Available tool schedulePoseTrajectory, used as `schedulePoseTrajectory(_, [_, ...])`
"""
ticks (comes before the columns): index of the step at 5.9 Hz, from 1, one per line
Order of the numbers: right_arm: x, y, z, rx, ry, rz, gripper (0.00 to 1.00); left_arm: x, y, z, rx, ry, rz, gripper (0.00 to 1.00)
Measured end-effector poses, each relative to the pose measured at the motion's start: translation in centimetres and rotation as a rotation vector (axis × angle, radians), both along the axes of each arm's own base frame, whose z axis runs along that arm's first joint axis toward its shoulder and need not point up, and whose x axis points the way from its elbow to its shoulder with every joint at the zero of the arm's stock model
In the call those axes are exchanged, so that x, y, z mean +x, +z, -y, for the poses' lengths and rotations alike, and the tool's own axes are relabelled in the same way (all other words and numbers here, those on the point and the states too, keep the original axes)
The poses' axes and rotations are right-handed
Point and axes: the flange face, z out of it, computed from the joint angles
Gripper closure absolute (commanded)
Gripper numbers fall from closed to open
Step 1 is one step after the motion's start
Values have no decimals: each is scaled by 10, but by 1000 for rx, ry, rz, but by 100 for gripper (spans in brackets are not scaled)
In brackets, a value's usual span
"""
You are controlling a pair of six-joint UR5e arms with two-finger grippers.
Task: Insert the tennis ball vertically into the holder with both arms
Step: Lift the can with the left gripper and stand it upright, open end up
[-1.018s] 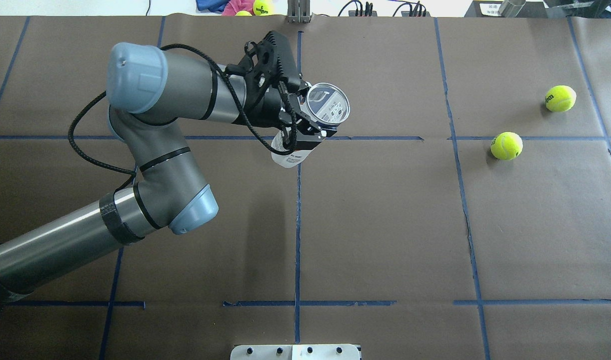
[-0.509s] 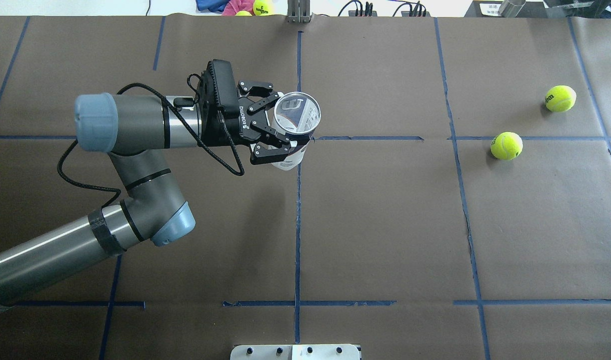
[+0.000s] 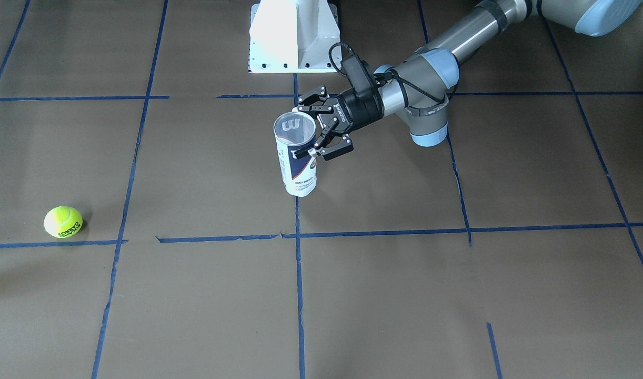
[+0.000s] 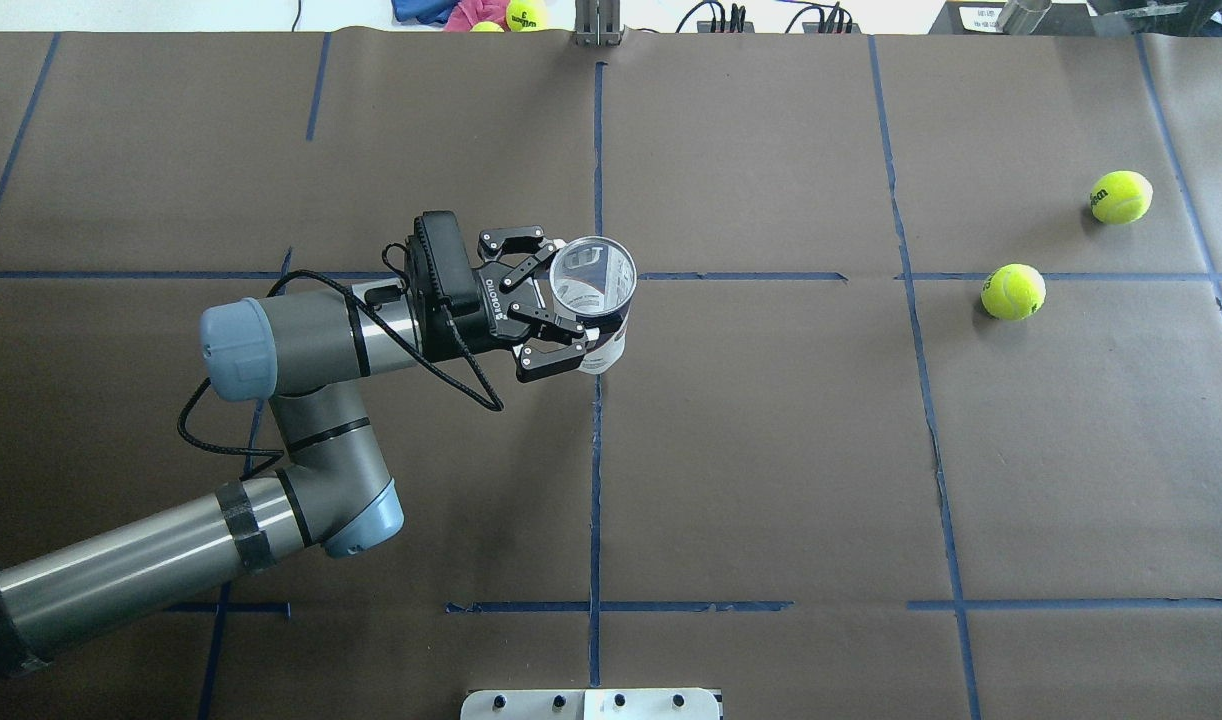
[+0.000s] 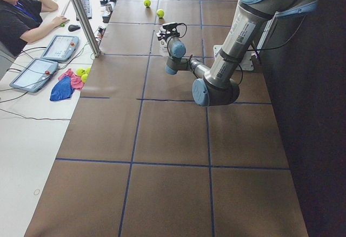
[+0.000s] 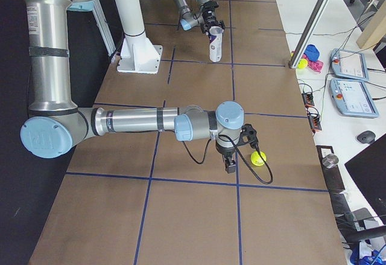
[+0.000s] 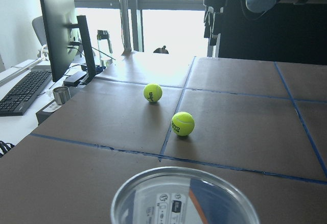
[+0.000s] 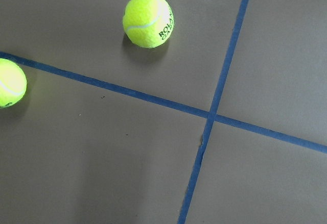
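Note:
The holder, a clear can with a white and navy label, stands nearly upright with its open mouth up. It also shows in the front view and the right-side view. My left gripper is shut on its upper part from the side. Two tennis balls lie far right: one near a tape line, one farther back. The right wrist view shows a ball lettered ROLAND GARROS. My right gripper shows only in the right-side view, beside a ball; it is open.
The brown table cover carries a grid of blue tape lines. The white pedestal base stands at the robot's side. More balls and cloth lie beyond the far edge. An operator sits at a desk past the table.
My left arm has turned its wrist and pulled the can toward the robot. The can has gone from tilted to nearly upright. The balls have not moved.

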Motion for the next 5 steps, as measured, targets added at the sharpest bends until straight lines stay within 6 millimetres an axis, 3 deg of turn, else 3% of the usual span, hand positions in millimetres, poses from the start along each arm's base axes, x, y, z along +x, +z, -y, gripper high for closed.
schedulePoseTrajectory(2, [0,0,0,1,-1,0,0,16,13,-9,-73,-14,-36,8])
schedulePoseTrajectory(5, [-3,-13,8,9,11,5,0,21,18,-13,-99,-9,-42,1])
